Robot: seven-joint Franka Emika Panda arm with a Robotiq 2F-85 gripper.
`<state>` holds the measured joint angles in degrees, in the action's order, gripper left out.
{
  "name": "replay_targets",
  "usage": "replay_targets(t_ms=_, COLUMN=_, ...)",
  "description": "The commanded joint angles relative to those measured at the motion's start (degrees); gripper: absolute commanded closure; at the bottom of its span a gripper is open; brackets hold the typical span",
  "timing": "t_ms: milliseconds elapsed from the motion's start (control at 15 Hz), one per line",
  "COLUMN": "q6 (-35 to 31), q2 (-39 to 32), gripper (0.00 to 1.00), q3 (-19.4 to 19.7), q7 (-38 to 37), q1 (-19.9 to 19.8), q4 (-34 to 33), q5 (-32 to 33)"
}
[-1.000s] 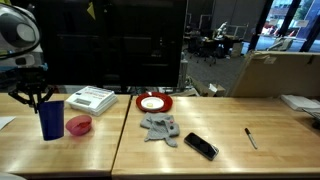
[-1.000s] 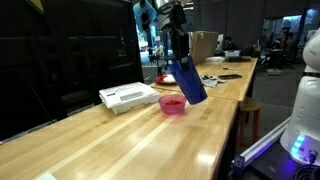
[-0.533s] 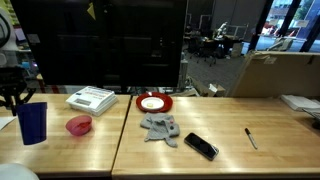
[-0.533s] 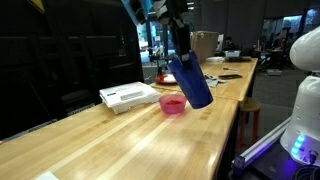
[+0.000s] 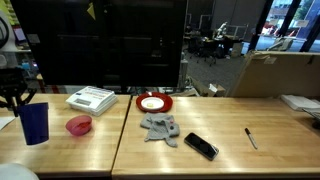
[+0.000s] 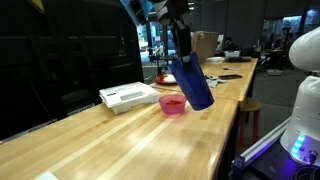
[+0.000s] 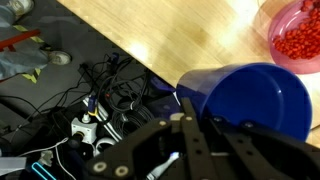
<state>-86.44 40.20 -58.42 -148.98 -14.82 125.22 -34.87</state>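
My gripper is shut on the rim of a blue cup and holds it above the left end of the wooden table. In an exterior view the blue cup hangs tilted under the gripper. In the wrist view the blue cup fills the lower right, its wall pinched in the gripper, over the table near its edge. A pink bowl of red bits sits just beside the cup, and shows again as the pink bowl and the pink bowl.
A white box lies behind the bowl. Further along are a red plate, a grey cloth, a black phone and a pen. Tangled cables cover the floor below the table edge.
A second ago the cup hung nearer the bowl. It moved away toward the table's end, then moved only a little over the last half second. The grip has not changed.
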Motion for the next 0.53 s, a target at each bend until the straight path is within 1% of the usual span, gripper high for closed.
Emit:
replay_targets(t_ms=0, q6=-4.42, q2=-7.13, gripper=0.98, q3=-1.09, q7=2.45, q1=2.37, q4=-1.72, q5=8.69)
replay_targets(t_ms=67, q6=-5.31, q2=-9.06, gripper=0.98, q3=-1.32, q7=3.5, q1=2.2, q4=-2.31, q5=12.67)
replay_targets(t_ms=200, q6=-6.0, q2=-11.66, gripper=0.98, q3=-0.26, q7=3.87, q1=2.52, q4=-2.44, q5=19.74)
replay_targets(t_ms=333, q6=-6.28, q2=-14.05, gripper=0.98, q3=1.71, q7=2.92, q1=3.44, q4=-1.99, q5=25.37)
replay_targets(t_ms=467, q6=-5.26, q2=-15.8, gripper=0.98, q3=4.36, q7=1.69, q1=4.77, q4=-1.76, q5=29.51)
